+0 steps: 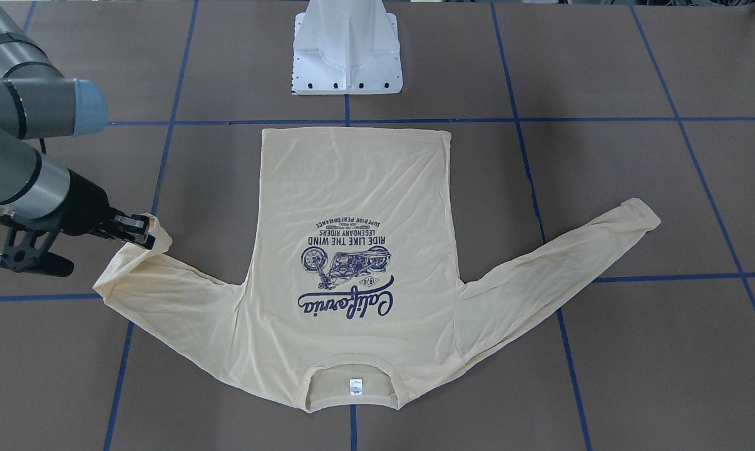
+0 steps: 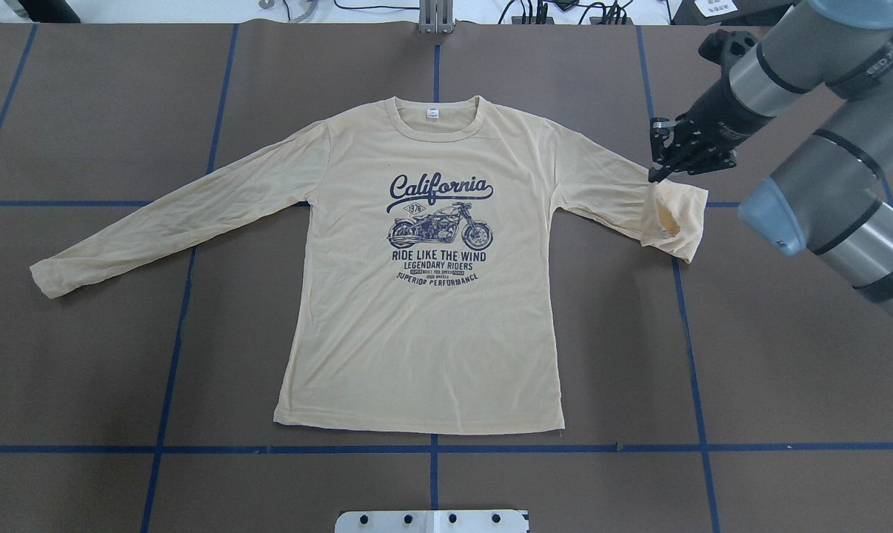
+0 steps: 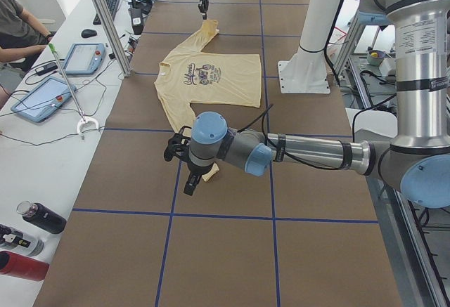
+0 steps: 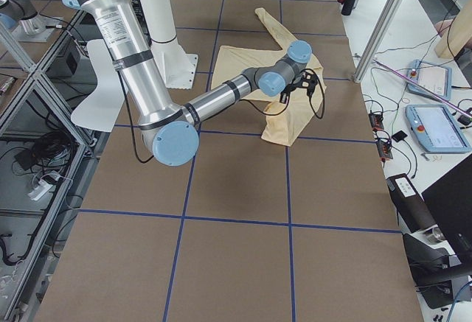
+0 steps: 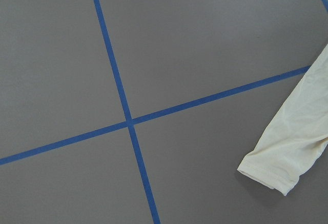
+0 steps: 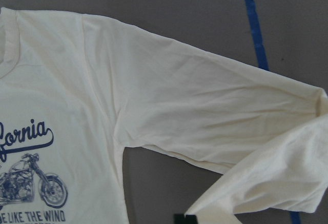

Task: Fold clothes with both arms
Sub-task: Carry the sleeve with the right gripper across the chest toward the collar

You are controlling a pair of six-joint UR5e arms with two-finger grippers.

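Observation:
The cream-yellow long-sleeved shirt point(image 2: 424, 333) lies flat and print up on the brown table, its neck away from the robot's base. My right gripper point(image 2: 660, 169) is shut on the end of the shirt's left sleeve point(image 2: 674, 215). That end is lifted and doubled back over the rest of the sleeve. In the front-facing view the same gripper point(image 1: 144, 230) pinches the cuff. The other sleeve lies straight, ending in its cuff point(image 2: 47, 277). My left gripper point(image 3: 190, 184) hovers by that cuff point(image 5: 277, 160). I cannot tell if it is open or shut.
The white pedestal base point(image 1: 347, 56) stands past the shirt's hem. Blue tape lines point(image 2: 432, 448) cross the table. Beside the table are aluminium posts point(image 3: 105, 26), tablets point(image 3: 42, 100), bottles point(image 3: 31, 240) and a seated person point(image 3: 17, 29).

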